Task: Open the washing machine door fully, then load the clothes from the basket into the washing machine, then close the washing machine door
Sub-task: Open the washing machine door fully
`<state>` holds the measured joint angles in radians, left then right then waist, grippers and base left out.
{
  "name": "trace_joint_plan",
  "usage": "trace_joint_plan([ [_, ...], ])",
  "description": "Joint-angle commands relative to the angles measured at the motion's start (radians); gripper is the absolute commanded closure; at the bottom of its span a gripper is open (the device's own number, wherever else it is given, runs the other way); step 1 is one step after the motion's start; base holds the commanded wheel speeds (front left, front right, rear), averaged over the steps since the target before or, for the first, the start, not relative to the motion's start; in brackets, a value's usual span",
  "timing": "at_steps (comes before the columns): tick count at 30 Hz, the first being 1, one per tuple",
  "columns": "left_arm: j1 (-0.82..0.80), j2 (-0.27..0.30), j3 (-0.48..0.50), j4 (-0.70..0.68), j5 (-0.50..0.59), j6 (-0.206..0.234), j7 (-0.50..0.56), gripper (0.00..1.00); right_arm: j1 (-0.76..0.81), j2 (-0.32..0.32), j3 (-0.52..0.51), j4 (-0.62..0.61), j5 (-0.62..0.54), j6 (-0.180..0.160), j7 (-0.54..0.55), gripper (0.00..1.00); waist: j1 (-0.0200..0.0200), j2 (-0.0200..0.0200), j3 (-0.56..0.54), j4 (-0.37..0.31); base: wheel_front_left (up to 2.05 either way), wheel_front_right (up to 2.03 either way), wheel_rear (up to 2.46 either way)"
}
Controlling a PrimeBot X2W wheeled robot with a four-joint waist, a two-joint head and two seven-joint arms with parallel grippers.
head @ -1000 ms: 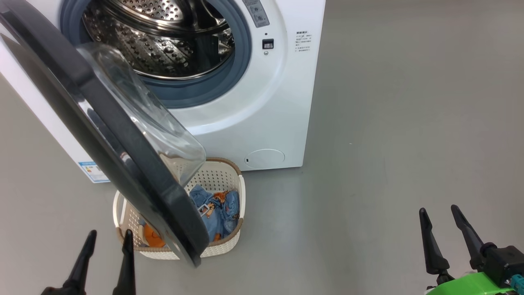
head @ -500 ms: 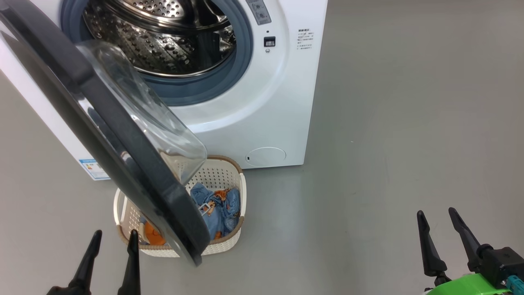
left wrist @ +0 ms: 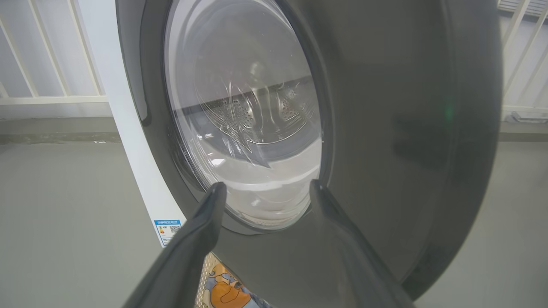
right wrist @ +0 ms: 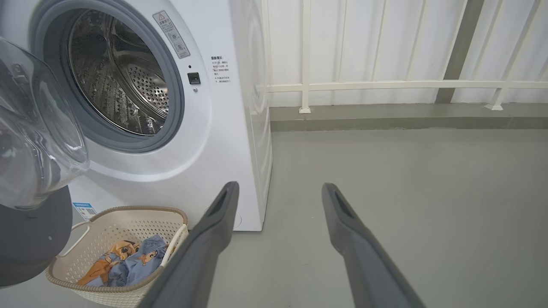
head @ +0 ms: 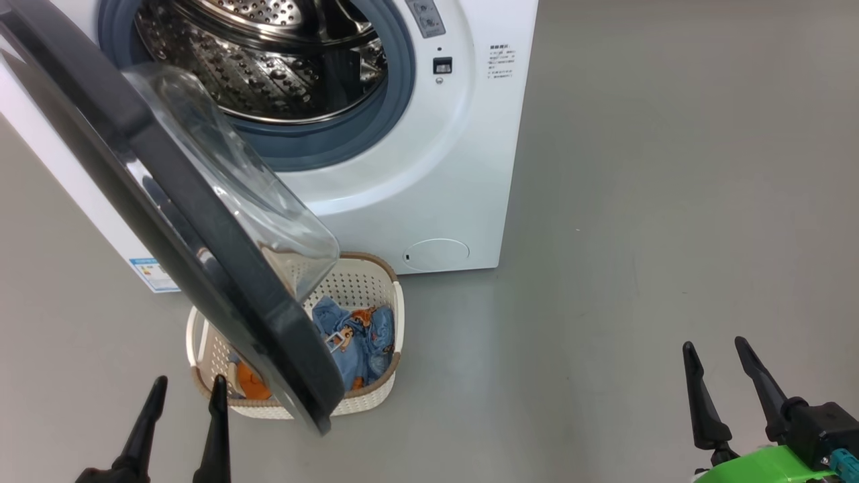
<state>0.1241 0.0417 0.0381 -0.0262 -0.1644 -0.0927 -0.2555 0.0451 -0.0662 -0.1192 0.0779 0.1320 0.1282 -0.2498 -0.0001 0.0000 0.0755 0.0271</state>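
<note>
Washing machine door (head: 168,194) partly open above the basket (head: 372,402) of clothes (head: 359,342) before the washing machine (head: 429,168); left gripper (head: 189,380) and right gripper (head: 713,343), 2 fingers each spread wide, hold nothing.

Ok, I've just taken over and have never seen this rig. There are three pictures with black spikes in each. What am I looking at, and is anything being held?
The wide picture comes from the robot's head, looking down. The black spikes are its fingers: left gripper bottom left, right gripper bottom right, both open and empty. The other two pictures each look along one wrist's fingers. The washing machine stands on the grey floor. Its door hangs partly open, hiding part of the basket, which holds the blue clothes.
</note>
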Motion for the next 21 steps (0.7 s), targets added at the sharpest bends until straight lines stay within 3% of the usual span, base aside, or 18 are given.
trace_joint_plan([
  [1,-0.033,0.009,0.03,-0.022,0.0,-0.002,-0.006,0.0,-0.033,-0.011,0.027,-0.022,0.0,0.003,-0.012,0.0,0.0001,0.0,0.001,0.001,0.0,0.0,0.0],
  [21,-0.138,0.009,0.043,0.024,0.027,-0.031,-0.006,0.0,-0.11,-0.012,0.038,0.013,-0.004,0.003,-0.012,0.0,0.0001,0.0,0.063,0.018,0.0,0.0,0.0],
])
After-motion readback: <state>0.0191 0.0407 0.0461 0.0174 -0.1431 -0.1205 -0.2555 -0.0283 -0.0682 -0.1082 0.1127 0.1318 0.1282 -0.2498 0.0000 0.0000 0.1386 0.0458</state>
